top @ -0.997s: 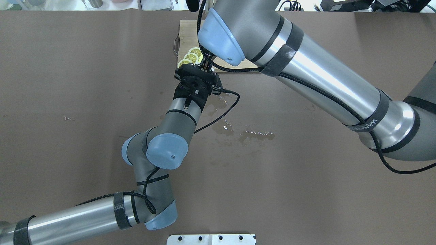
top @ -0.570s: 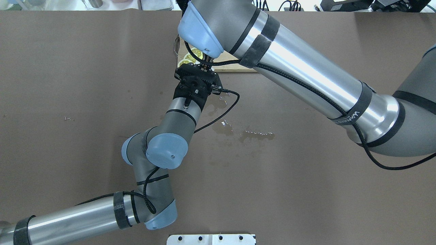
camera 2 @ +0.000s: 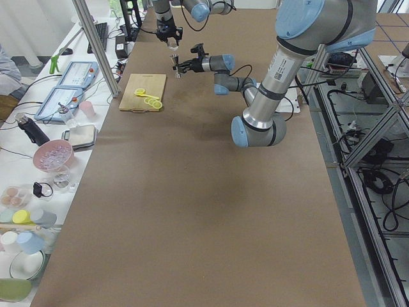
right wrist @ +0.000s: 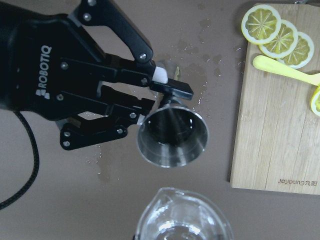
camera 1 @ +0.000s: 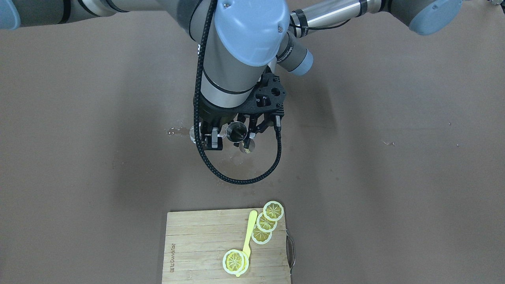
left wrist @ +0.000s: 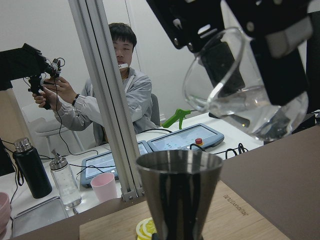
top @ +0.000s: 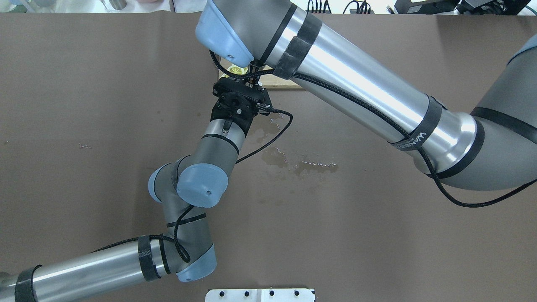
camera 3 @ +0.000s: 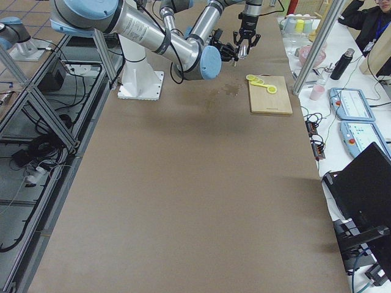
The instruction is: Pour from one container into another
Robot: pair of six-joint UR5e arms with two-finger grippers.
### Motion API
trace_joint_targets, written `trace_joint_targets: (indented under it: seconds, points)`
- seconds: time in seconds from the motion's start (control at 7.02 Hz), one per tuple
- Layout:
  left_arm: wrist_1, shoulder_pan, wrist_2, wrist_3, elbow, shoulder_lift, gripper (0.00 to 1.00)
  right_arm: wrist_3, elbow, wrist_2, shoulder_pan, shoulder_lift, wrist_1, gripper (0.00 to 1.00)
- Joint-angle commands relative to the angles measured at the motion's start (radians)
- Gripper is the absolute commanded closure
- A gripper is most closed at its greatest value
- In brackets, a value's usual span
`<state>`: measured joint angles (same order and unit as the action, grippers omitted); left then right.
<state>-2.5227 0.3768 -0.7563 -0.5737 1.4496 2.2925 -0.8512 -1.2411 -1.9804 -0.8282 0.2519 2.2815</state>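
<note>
Gripping the small silvery steel hourglass-shaped jigger [right wrist: 172,135] at its narrow waist, the left gripper [right wrist: 160,100] is clenched on it and holds it upright, mouth up, over the brown table [top: 377,230]. The right gripper [left wrist: 250,60] grasps the small clear round glass cup with a pouring lip [left wrist: 235,100], which is tilted just above the jigger's rim with clear liquid pooled in its lower side. In the right wrist view the cup lies at 6 o'clock of the jigger. At 3 o'clock, the pale wooden cutting board [right wrist: 265,125] carries yellow lemon slices [right wrist: 280,32] and a yellow plastic spoon [right wrist: 285,67]. In the overhead view, wet patches [top: 314,165] lie on the table at 5 o'clock of the grippers.
</note>
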Motion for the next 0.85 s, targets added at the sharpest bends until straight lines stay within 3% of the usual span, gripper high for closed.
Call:
trace_joint_targets:
  seconds: [0.0, 0.71]
  points:
    - [-0.002, 0.001, 0.0, 0.0, 0.0, -0.001, 1.0, -0.017, 0.031, 0.026, 0.012, -0.034, 0.044, 1.0]
    - [-0.002, -0.001, 0.0, 0.0, 0.0, -0.01, 1.0, -0.017, 0.167, 0.09, 0.06, -0.114, 0.061, 1.0]
